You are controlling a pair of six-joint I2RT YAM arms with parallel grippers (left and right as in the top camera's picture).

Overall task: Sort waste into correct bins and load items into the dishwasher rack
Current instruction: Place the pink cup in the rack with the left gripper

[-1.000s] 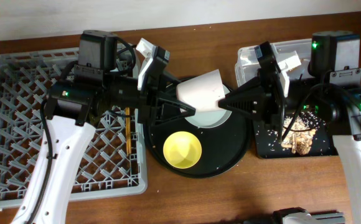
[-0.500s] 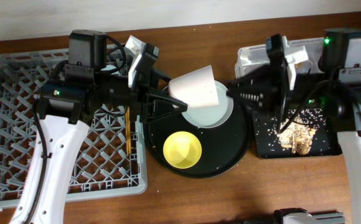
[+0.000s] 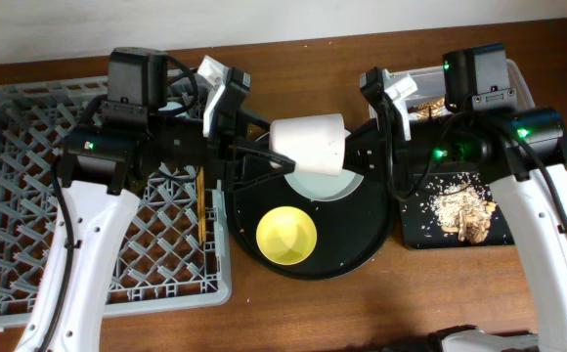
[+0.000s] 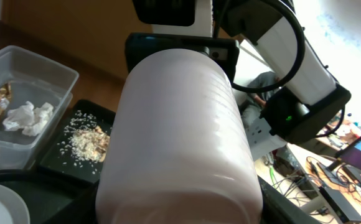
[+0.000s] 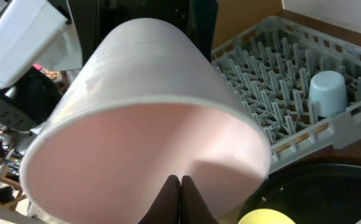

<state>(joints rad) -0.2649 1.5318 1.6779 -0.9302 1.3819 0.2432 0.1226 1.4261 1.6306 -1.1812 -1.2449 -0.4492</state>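
One blue cup (image 5: 327,93) in rack (image 5: 261,68), right-wrist view

Near table centre, pink cup (image 3: 308,145) covers the far part of white plate (image 3: 334,186). L arm (image 3: 98,225) hides the top of the chopsticks (image 3: 199,207) in rack (image 3: 29,235). Light blue cup (image 5: 327,92) shows only in R wrist view, not overhead. R arm (image 3: 533,215) covers most of clear tub (image 4: 56,87) at far-right corner. L wrist view: cup blocks left gripper (image 3: 279,161) fingers, and the cup's near end is cut off at the bottom edge.
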